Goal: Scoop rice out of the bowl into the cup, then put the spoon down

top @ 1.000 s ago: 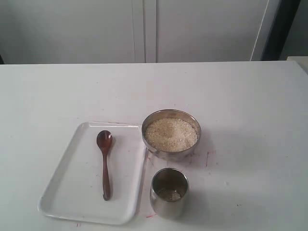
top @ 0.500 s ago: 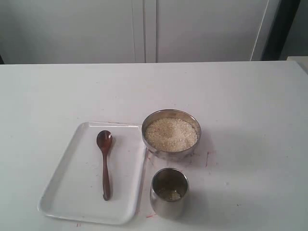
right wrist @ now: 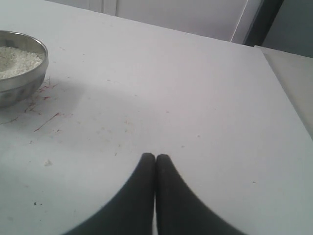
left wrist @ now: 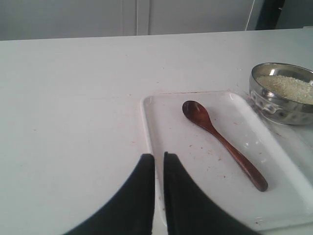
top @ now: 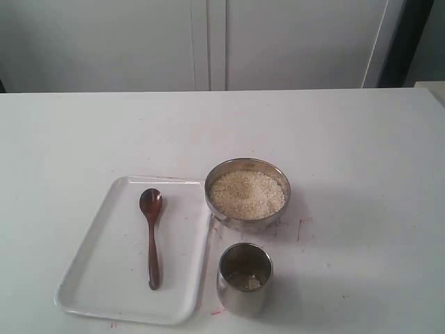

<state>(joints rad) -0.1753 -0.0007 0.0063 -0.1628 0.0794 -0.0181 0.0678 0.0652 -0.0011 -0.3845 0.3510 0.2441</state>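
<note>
Table (top: 348, 139): white, flat, fills the exterior view from the lower edge up to about a quarter of the way down from the top. Pale cabinet doors (top: 208, 42) stand behind it across the top of the frame.

Tray (top: 104, 278): white, rectangular with rounded corners and a low rim. It lies lower left of centre, its right edge just beside the bowl and the cup.

Bowl (top: 247, 223): shiny steel, wide and shallow, upright just below the centre of the frame, to the upper right of the tray.

Rice (top: 247, 194): off-white grains filling the bowl nearly to the rim, slightly mounded.

Cup (top: 243, 296): shiny steel, straight-sided, upright at the lower centre, directly below the bowl and apart from it. A pale patch shows at its bottom; whether it is grains or a reflection cannot be told.

Spoon (top: 151, 236): dark reddish-brown wood. It lies flat on the tray, oval end toward the top of the frame and handle running down toward the lower edge, touched by nothing.

Left gripper (left wrist: 159, 164): dark fingers drawn almost together with only a thin sliver between them, holding nothing, over the tray's edge and apart from the spoon.

Right gripper (right wrist: 155, 159): dark fingers pressed together, holding nothing, over bare table well apart from the bowl.

Red marks (top: 299, 228): thin scratches on the table just right of the bowl.
</note>
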